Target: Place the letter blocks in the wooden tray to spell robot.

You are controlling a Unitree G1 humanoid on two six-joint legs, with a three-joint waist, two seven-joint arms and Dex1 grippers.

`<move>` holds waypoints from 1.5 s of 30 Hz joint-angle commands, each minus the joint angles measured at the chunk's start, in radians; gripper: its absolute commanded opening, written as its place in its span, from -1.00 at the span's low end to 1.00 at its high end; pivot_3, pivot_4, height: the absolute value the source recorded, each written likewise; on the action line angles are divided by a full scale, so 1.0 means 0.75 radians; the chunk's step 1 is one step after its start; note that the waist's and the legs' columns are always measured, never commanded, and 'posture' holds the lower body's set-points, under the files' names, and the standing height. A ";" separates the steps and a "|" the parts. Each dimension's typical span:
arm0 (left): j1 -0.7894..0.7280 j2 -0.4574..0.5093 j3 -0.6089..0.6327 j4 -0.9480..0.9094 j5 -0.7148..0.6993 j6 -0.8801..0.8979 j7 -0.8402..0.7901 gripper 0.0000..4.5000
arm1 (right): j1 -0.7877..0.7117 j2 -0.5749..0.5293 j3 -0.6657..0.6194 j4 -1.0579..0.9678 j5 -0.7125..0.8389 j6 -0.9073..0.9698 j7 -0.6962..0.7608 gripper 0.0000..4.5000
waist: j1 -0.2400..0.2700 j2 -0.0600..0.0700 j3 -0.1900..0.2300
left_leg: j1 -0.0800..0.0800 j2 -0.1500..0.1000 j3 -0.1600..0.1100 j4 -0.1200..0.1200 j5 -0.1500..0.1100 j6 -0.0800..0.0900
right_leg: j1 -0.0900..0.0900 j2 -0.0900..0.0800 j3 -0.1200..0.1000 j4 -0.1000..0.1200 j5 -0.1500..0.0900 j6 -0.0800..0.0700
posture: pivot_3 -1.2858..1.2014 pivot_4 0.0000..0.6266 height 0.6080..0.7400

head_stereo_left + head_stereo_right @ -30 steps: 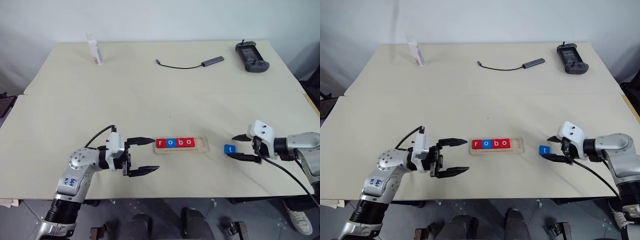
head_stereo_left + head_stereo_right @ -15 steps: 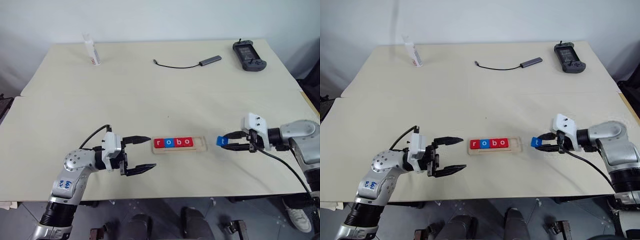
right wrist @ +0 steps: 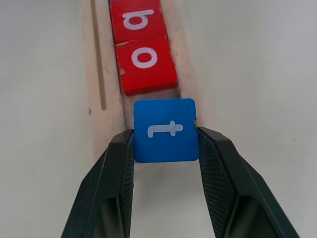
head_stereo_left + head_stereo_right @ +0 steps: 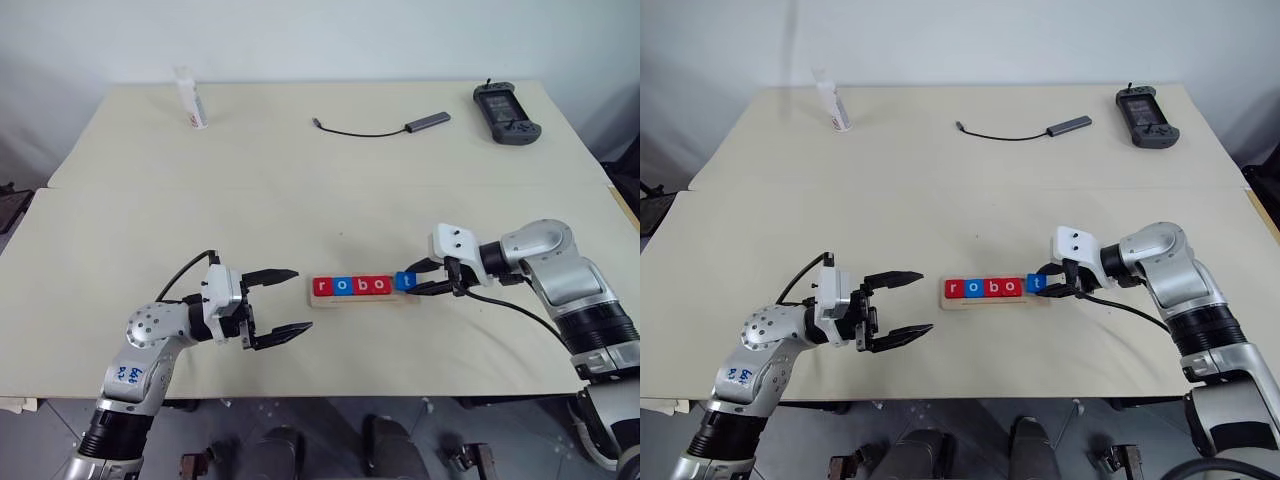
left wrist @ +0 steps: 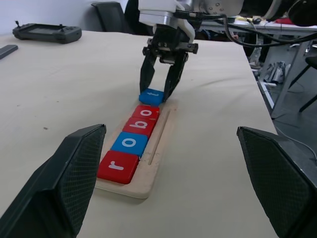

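Long pale wooden tray (image 3: 101,74): near end partly hidden in right wrist view, far end off the picture edge; only two red square letter blocks (image 3: 147,66) in there, the farther one clipped. Blue "t" tile (image 4: 404,282) too small in head views to tell if it sits in the groove or above it. Small white bottle (image 4: 190,98) at the table's far corner: label unreadable. Black handheld controller (image 4: 506,110): screen detail too small.
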 commanded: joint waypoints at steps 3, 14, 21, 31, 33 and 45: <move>0.022 0.001 0.016 -0.055 -0.007 -0.012 0.025 1.00 | -0.026 0.015 -0.021 -0.004 0.021 0.017 0.049 0.10 | -0.006 0.000 0.000 | 0.000 0.000 0.000 0.000 0.000 0.000 | 0.000 0.000 0.000 0.000 0.000 0.000 | 0.03 -0.52 1.00; 0.021 0.000 0.014 -0.042 -0.006 -0.028 0.030 1.00 | 0.024 -0.107 -0.160 -0.062 0.076 0.110 0.034 0.62 | 0.002 0.000 0.000 | 0.000 -0.001 0.000 0.000 0.000 0.000 | 0.000 -0.001 0.000 0.000 0.000 0.000 | 0.03 -0.52 1.00; 0.018 -0.003 0.005 -0.031 -0.019 -0.015 0.017 1.00 | 0.094 -0.126 -0.142 -0.093 0.058 0.113 0.019 -0.34 | -0.008 0.000 0.000 | 0.000 0.000 0.000 0.000 0.000 0.000 | 0.000 0.000 0.001 0.000 0.000 0.000 | 0.03 -0.52 1.00; 0.010 -0.008 0.000 -0.040 -0.013 -0.005 0.027 1.00 | 0.098 -0.026 -0.099 -0.232 0.067 0.197 -0.030 -0.98 | -0.005 0.000 0.000 | 0.000 0.000 0.000 0.000 0.000 0.000 | 0.000 0.000 0.000 0.000 0.000 0.000 | 0.03 -0.52 1.00; 0.011 -0.009 -0.001 -0.046 -0.011 -0.003 0.034 1.00 | 0.097 -0.021 -0.096 -0.254 0.068 0.210 -0.031 -0.98 | -0.001 0.000 0.000 | 0.000 0.000 0.000 0.000 0.000 0.000 | 0.000 0.000 0.000 0.000 0.000 0.000 | 0.03 -0.52 1.00; 0.008 0.003 0.008 -0.044 -0.008 0.005 0.048 1.00 | 0.156 -0.081 -0.224 -0.305 0.112 0.210 -0.094 -0.98 | -0.002 0.000 0.000 | 0.000 0.000 0.000 0.000 0.000 0.000 | 0.000 0.000 0.000 0.000 0.000 0.000 | 0.03 -0.52 1.00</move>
